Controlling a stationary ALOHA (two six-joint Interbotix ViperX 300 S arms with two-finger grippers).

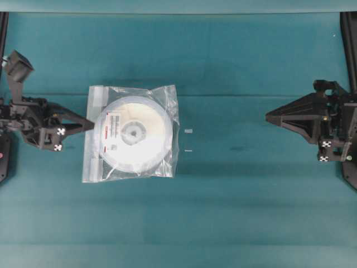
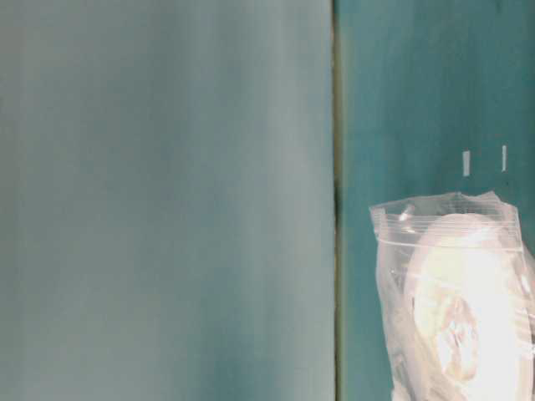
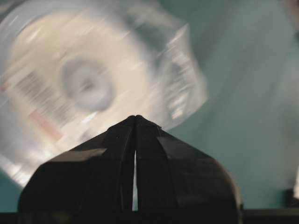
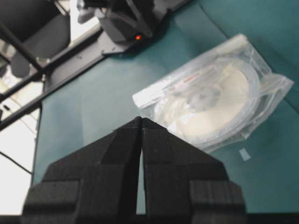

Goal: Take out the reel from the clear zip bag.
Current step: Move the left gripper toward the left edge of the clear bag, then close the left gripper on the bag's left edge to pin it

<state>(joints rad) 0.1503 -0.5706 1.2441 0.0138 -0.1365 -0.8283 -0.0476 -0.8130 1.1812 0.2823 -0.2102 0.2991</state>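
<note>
Two black grippers are clenched, holding nothing: left gripper (image 1: pixel 91 123) at nine o'clock, just beside the crinkly clear zip bag (image 1: pixel 167 97); right gripper (image 1: pixel 269 117) at three o'clock, well apart. Inside lies the stiff, light-looking white plastic reel (image 1: pixel 134 133). Slippery film; pinch a bag corner.

Overhead camera looks straight down, taking in the whole teal table (image 1: pixel 234 223). The table-level one sits low and close. Left wrist view peers past its fingertips, very near and blurred. Right wrist looks from farther back. All four share the clear zip bag (image 1: pixel 167 100).
</note>
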